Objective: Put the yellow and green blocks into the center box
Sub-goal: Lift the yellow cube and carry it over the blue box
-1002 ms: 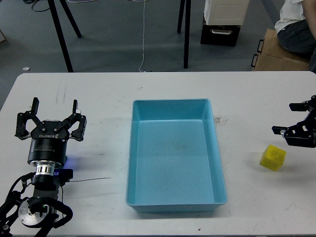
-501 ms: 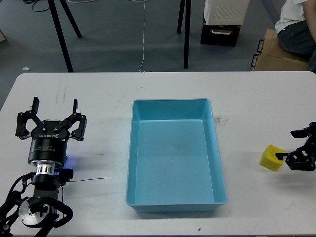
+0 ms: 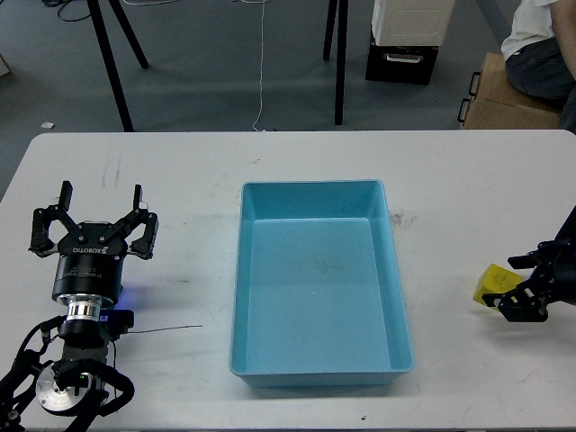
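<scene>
The yellow block (image 3: 494, 285) sits on the white tabletop (image 3: 468, 180), well right of the empty blue box (image 3: 317, 281). The right end effector (image 3: 524, 286) straddles it, fingers apart on either side. The left end effector (image 3: 99, 206) rests far left, fingers spread, holding nothing.

White table (image 3: 180, 162) bears blue box (image 3: 396, 270) (open), yellow block (image 3: 491, 283)
</scene>
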Controlling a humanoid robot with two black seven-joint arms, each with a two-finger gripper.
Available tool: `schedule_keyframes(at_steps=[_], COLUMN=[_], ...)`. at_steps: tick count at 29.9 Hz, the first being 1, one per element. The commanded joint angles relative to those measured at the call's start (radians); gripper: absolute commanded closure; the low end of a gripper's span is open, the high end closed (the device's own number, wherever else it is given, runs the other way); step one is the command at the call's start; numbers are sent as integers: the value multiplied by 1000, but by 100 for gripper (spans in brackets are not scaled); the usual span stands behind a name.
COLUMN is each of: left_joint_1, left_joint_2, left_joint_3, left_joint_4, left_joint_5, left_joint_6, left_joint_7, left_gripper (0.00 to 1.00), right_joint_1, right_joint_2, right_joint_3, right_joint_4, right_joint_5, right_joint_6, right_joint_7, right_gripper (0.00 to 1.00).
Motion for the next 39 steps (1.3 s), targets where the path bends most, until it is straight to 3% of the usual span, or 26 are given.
schedule_keyframes(at_steps=[1, 3, 5, 10, 14, 20, 24, 32, 39], left_joint_1=[0, 0, 2, 2, 2, 0, 0, -1, -6], left_joint_2=[0, 0, 0, 0, 0, 2, 2, 2, 2], left_joint_3=[0, 0, 0, -2, -2, -2, -5, -11, -12], left_joint_4=[1, 1, 1, 1, 1, 1, 1, 1, 1], left_joint_5=[0, 0, 0, 0, 0, 0, 0, 0, 0], left_joint_6=[1, 0, 1, 0, 1, 1, 1, 1, 3], left_joint_7=[0, 0, 0, 0, 0, 0, 0, 0, 0], left_gripper=[0, 0, 0, 0, 0, 0, 0, 0, 0], right_joint_1=[20, 25, 28, 45, 158, 413, 546, 674, 678], right_joint_2=[9, 12, 31, 42, 39, 47, 140, 344, 484], right_joint_3=[-35, -35, -35, -37, -35, -33, -55, -260, -339], right_joint_4=[-23, -41, -64, -71, -71, -61, -55, -29, -22], right_joint_5=[0, 0, 0, 0, 0, 0, 0, 0, 19], right_joint_6=[0, 0, 0, 2, 0, 0, 0, 0, 3], right_joint_7=[0, 0, 0, 0, 0, 0, 0, 0, 0], right_gripper=[34, 59, 63, 86, 95, 99, 99, 98, 97])
